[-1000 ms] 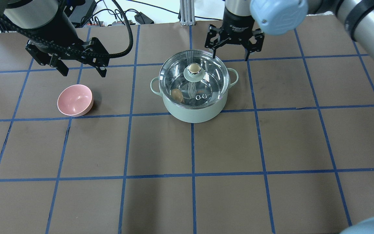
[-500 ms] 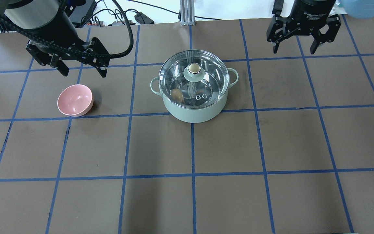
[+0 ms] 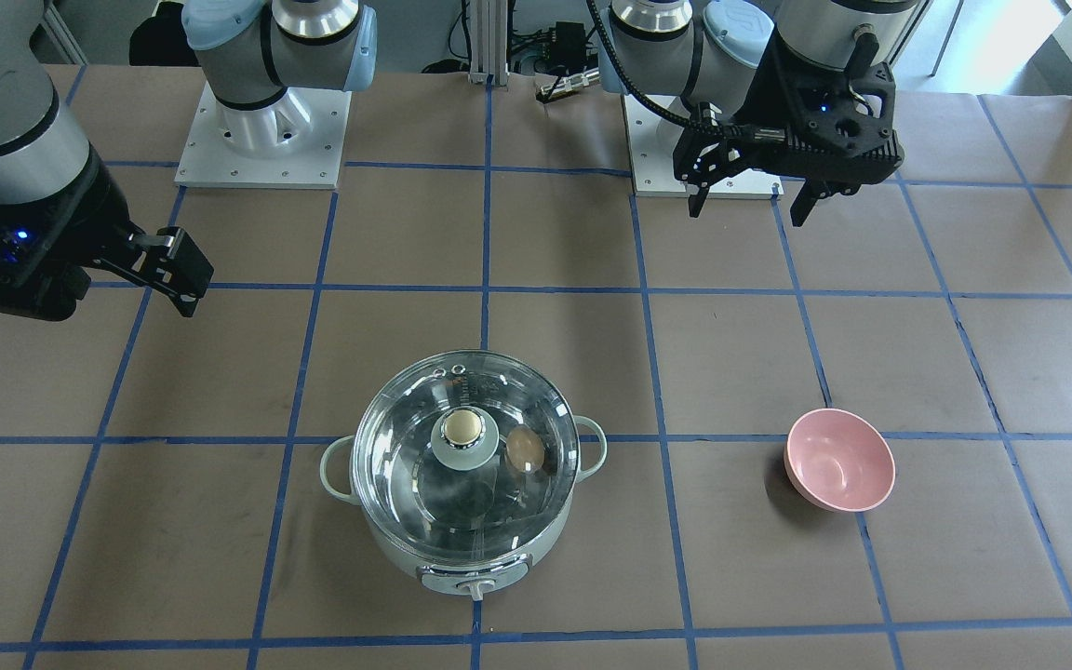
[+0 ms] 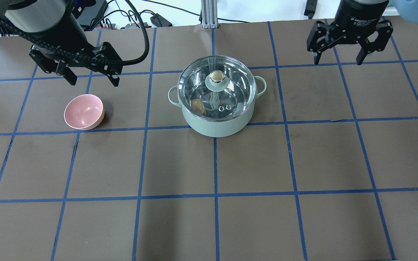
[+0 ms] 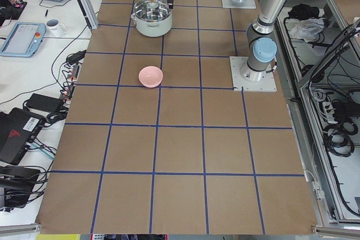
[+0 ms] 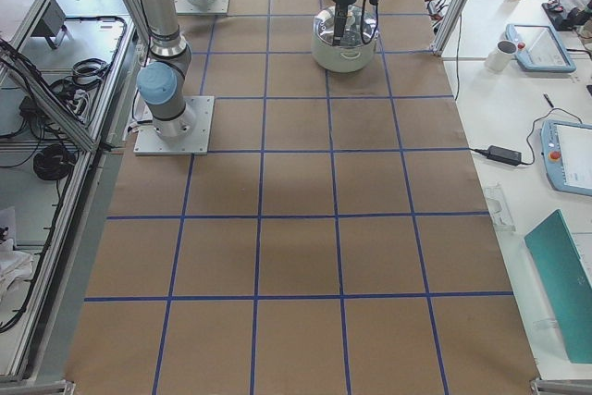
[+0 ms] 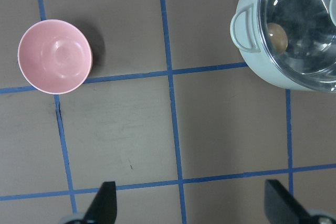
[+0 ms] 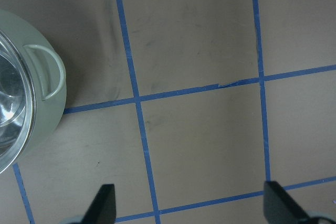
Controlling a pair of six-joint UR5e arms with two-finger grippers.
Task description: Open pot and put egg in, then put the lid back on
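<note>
Egg (image 4: 197, 106) lies inside the mint-green pot (image 4: 216, 125), glass lid (image 4: 236, 85) seated square on top: job looks done. Any retreat should go up, away from the handles. Left end effector (image 4: 93, 82) and right end effector (image 4: 338, 62) hang above the counter (image 4: 303, 163), fingers down, spread wide, empty.

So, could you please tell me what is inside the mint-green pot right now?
Through the closed glass lid, one tan egg lies on the steel floor of the pot, near the wall. The knob and glare hide part of the floor.
</note>
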